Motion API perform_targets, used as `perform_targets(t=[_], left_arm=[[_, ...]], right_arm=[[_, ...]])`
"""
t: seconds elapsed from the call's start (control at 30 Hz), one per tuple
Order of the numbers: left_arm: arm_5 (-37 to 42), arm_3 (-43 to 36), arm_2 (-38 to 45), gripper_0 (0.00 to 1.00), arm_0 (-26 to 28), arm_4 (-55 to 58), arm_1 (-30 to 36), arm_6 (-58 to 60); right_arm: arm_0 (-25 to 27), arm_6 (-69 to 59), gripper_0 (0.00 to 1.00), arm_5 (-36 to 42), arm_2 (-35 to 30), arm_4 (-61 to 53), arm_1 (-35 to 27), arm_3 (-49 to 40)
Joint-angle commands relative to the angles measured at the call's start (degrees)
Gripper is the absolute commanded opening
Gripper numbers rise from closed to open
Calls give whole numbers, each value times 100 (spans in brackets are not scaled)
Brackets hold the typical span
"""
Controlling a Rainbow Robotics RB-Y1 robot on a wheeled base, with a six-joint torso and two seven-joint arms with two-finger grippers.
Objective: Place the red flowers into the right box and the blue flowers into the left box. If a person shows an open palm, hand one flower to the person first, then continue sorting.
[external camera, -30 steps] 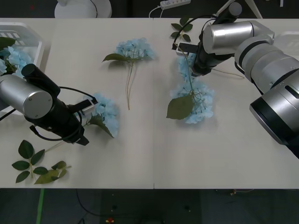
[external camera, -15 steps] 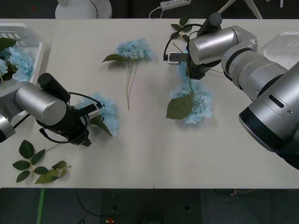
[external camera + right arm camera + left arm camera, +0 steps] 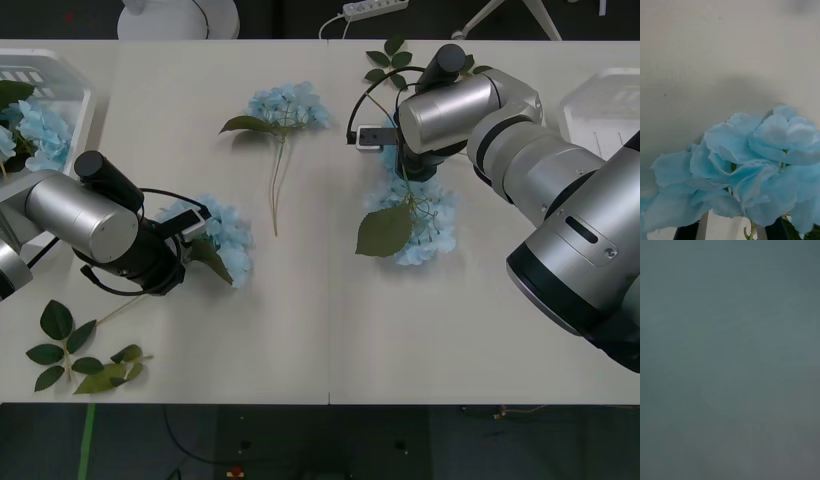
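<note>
Blue flowers (image 3: 420, 215) of soft matt cloth; left box (image 3: 62, 72) glossy white plastic; table (image 3: 320, 330) smooth, matt

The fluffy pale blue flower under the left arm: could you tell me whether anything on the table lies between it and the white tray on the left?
Nothing visible does. Between the pale blue flower and the white plastic tray the tabletop is bare; only the left arm itself reaches across there. The green leaf sprig lies nearer the robot, off that path.

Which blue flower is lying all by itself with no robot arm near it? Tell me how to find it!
Start at the white table and look along its far edge, in the middle. There a blue flower lies alone, its thin stalk pointing back toward the robot. Unlike the other loose blue flowers, no robot arm is over it, and one green leaf sticks out toward the left box.
</note>
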Motion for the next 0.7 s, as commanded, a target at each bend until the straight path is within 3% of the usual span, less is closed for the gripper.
perform_targets(t=[0.03,0.1,0.17,0.33,0.53,0.63,0.7], left_arm=[[-345,229,-88,1,322,-271,-262,-916],[-380,229,-88,0,331,-438,-288,-1100],[-380,229,-88,0,331,-500,-288,-1109],[-380,229,-88,0,357,-597,-288,-1118],[-353,220,-44,0,340,-649,-262,-1100],[42,1,387,0,296,-632,-130,-1100],[816,-360,1107,0,199,-632,11,-1100]], right_arm=[[56,-25,11,-50,89,-10,164,-43],[73,-25,2,-41,89,-10,164,-43],[91,-25,0,-50,89,-18,164,-43],[109,-25,0,126,89,-36,146,-34],[100,-25,0,1049,19,-142,6,-34],[100,-25,0,1603,-43,-405,-179,-43],[56,-25,0,2069,-157,-616,-337,-43]])
